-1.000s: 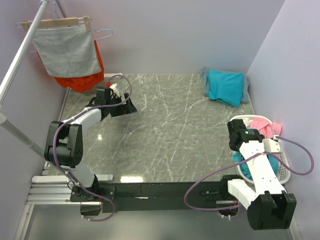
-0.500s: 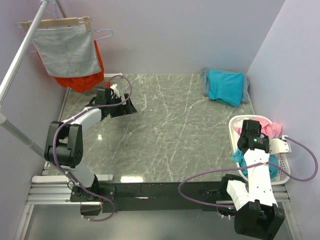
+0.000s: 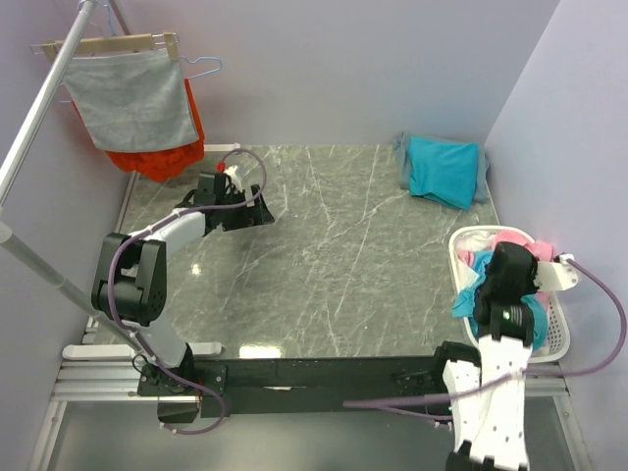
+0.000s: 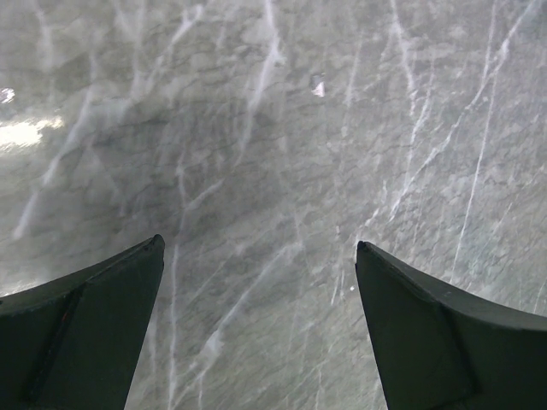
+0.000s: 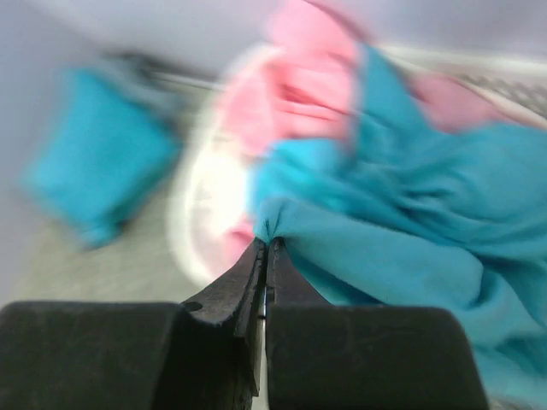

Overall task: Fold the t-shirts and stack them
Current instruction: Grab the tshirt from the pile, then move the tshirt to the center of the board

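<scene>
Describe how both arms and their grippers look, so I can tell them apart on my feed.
They match. The left arm and right arm have white links between black joint housings, each with a looping purple cable. The left gripper and right gripper have dark, wedge-shaped tapering fingers. No markings are legible.

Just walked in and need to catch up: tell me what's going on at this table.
The right gripper is shut on an edge of a teal shirt that lies in the white laundry basket at the table's right edge, among some pink clothes. The left gripper hangs open over the far left part of the table, holding nothing. One folded teal shirt already lies in the far right corner.
</scene>
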You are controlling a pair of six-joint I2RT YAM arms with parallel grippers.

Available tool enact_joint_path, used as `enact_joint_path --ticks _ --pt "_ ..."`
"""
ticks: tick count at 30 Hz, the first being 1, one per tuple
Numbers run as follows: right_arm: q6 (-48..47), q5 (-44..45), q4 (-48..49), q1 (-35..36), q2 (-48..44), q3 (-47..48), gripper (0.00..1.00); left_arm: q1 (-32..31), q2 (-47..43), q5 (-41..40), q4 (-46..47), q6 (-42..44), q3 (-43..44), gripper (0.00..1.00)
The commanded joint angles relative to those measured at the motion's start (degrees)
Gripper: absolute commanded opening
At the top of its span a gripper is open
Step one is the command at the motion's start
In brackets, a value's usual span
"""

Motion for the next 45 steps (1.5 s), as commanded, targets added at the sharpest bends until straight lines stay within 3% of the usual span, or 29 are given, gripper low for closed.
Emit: enact_joint_path --ticks 1,5,7,13,21,23,27,30,34,37,38,41,43,45 --pt "-12.9 -15.6 8.8 0.2 -5.2 12.5 0.0 -2.1 -0.9 -1.4 3.2 -0.1 1.6 0.99" --pt "-17.5 -20.1 7.8 0.2 -3.1 24.6 0.0 -3.4 -1.8 -3.9 4.3 -1.1 0.8 0.99" --pt "-19.7 -26.7 9.2 0.2 -1.6 29.7 0.0 -3.4 -2.8 -4.2 5.9 -1.9 0.1 0.99" --pt "-21.7 -41.6 15.2 0.2 3.2 37.4 0.0 -3.6 -5.9 -5.4 9.5 -4.0 -1.8 0.99" --pt "-18.5 -74.8 23.0 2.1 14.5 45.4 0.0 -3.6 -8.2 -6.6 12.0 -6.1 -3.4 1.0" --pt "-18.5 -76.2 24.3 8.3 17.4 46.1 0.0 -3.6 -9.0 -5.7 14.2 -7.3 -4.6 1.0" --pt "-24.1 -68.2 19.4 25.2 24.4 49.1 0.0 -3.6 -10.1 -6.6 15.7 -9.2 -5.7 1.0" --pt "-25.5 -62.4 22.8 34.0 29.3 44.5 0.0 -3.6 -10.3 -7.0 14.5 -8.8 -5.5 0.99" --pt "-23.7 -53.3 31.5 39.1 36.2 32.0 0.0 -3.6 -11.3 -8.2 12.7 -7.4 -6.0 0.99" --pt "-24.0 -42.9 32.5 42.6 42.6 30.0 0.0 -3.6 -13.3 -11.0 10.7 -7.3 -7.0 0.99" --pt "-24.0 -39.0 32.5 43.1 44.4 30.0 0.05 -3.5 -14.0 -11.6 10.3 -8.1 -7.4 1.0" --pt "-23.6 -34.9 30.4 44.0 50.1 31.3 0.5 -3.7 -17.5 -9.0 10.2 -9.6 -9.0 0.99" --pt "-22.9 -28.7 29.7 44.1 50.7 30.4 0.99 -4.5 -21.3 -8.0 10.3 -10.6 -10.9 0.99" --pt "-22.1 -22.9 26.8 44.1 49.9 29.9 1.0 -6.0 -24.0 -10.6 7.5 -11.6 -11.1 0.99"
